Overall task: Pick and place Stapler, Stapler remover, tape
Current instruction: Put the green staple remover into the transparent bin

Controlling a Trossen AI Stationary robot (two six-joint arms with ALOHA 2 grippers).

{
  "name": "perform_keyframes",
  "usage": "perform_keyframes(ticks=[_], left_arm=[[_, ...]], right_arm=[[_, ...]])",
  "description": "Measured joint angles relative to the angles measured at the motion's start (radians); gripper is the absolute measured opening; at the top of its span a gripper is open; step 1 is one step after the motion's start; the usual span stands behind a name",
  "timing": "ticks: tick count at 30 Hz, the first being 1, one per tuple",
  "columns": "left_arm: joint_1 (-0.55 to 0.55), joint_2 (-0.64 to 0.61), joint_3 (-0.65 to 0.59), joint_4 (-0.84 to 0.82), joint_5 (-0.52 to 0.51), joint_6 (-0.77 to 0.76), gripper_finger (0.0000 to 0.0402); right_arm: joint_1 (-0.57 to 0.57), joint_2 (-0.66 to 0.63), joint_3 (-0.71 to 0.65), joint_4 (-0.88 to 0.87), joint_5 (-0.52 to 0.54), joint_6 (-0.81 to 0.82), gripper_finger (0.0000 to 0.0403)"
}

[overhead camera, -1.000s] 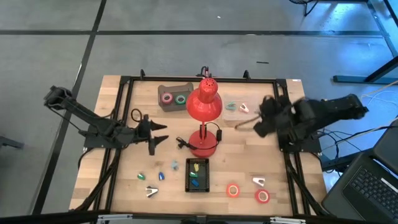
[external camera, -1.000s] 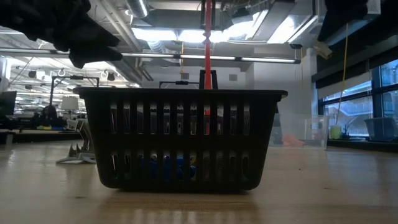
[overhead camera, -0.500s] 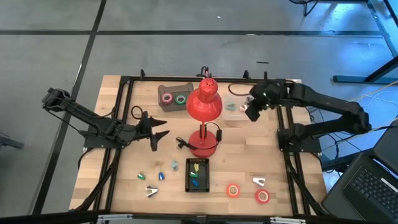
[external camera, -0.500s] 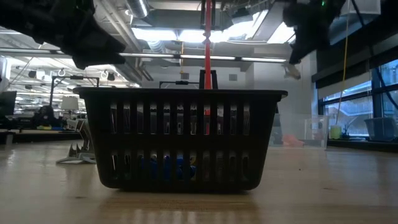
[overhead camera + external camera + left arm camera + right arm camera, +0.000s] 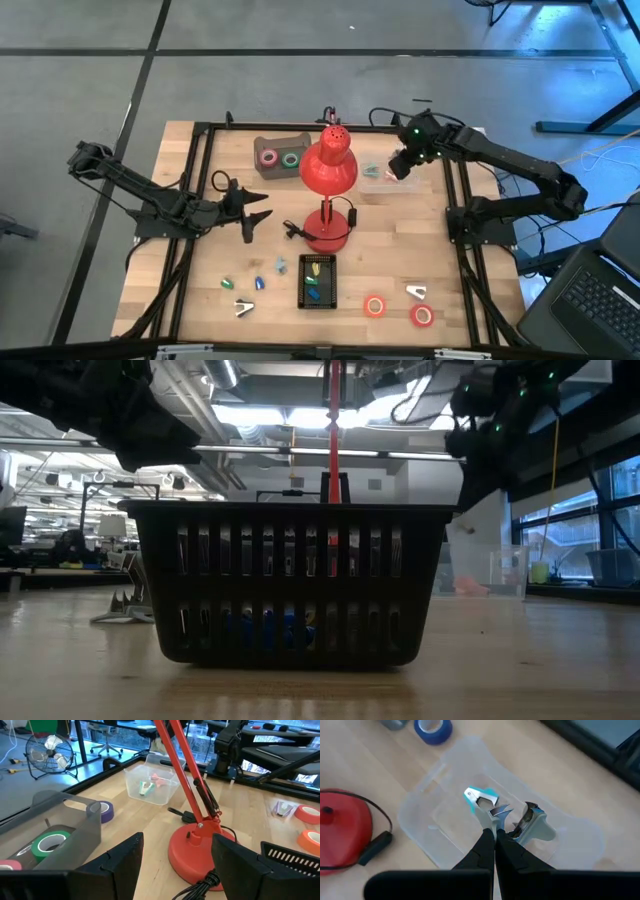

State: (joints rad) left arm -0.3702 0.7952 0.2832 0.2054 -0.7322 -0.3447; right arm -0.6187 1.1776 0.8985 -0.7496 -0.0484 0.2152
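Clear plastic bin (image 5: 445, 815) under right gripper (image 5: 495, 837), jaws shut, empty; left gripper (image 5: 175, 855) jaws part open.

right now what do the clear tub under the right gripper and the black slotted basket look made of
The clear rectangular tub looks like thin glossy plastic: the wood grain and the staple removers inside show through its walls. The black slotted basket looks like moulded matte plastic, judging by its even ribs and rim, though coated metal can't be ruled out. The right gripper hangs shut above the tub.
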Motion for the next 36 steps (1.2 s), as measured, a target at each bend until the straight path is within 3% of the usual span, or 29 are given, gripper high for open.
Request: perform_keyframes(ticks=[11,17,25,36], left_arm=[[0.000,0.000,0.000,0.000,-0.003,-0.008,0.0224],[0.000,0.000,0.000,0.000,-0.003,-0.006,0.0224],[0.000,0.000,0.000,0.000,-0.004,0.018,0.0224],[0.000,0.000,0.000,0.000,-0.004,0.018,0.0224]], right_arm=[[-0.040,0.181,-0.038,0.104,-0.055,-0.025,0.0000],[-0.040,0.284,-0.038,0.104,-0.191,-0.045,0.0000],[-0.040,0.301,-0.036,0.107,-0.211,-0.064,0.0002],[-0.040,0.270,0.008,0.060,-0.207,-0.044,0.0081]])
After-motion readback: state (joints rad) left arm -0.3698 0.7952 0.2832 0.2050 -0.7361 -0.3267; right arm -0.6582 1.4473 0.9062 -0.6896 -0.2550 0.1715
